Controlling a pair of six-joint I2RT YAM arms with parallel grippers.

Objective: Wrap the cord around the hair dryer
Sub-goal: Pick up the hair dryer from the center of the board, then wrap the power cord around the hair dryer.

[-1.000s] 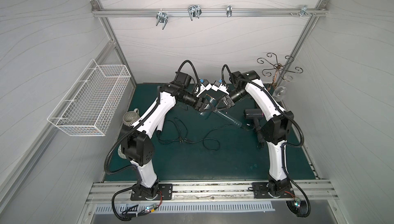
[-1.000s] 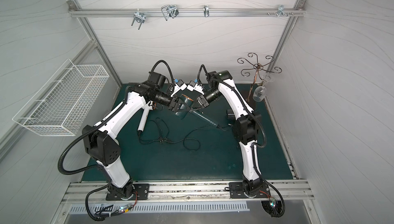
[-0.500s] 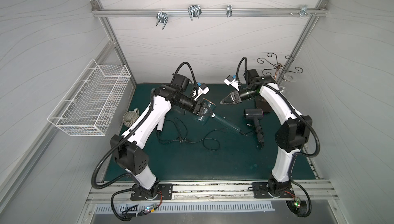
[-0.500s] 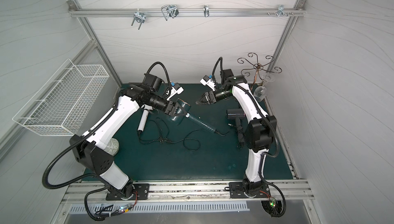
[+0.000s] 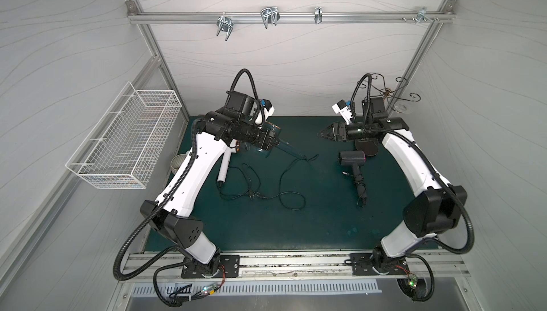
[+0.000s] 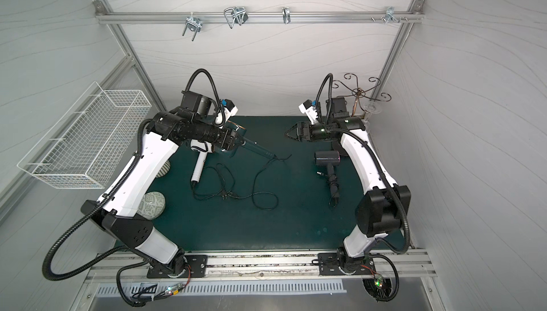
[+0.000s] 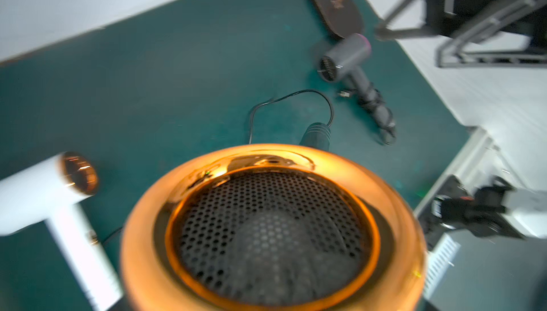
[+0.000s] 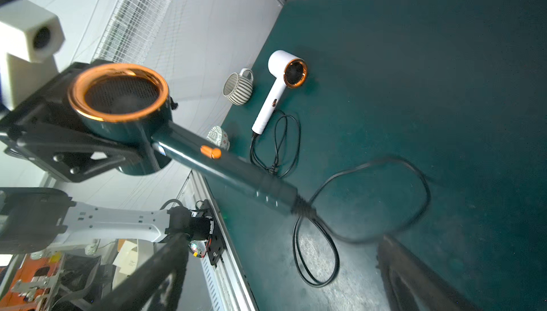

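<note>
- The left gripper [image 5: 266,143] is partly shut and squeezes the round head of the green hair dryer [image 8: 225,164]. It holds the dryer up over the mat [image 5: 325,229] at about 11 o'clock. The handle points down toward 4 o'clock.
- The right gripper [image 5: 325,135] is wide open and holds nothing. It hangs at about 1 o'clock, well apart from the dryer.
- The cord [image 8: 390,159] is not wrapped at all. It drops from the handle tip and lies in loose loops near the middle of the mat.
- The head is smooth and round, so I think it could slip or twist in the grip when the cord gets pulled.
- The white hair dryer [image 5: 224,166] at 9 o'clock has its own cord right beside these loops. The right gripper could grab the wrong cord, or drag both.
- A thin, floppy cord is easy to miss. Loose turns could also slide off the handle.
</note>
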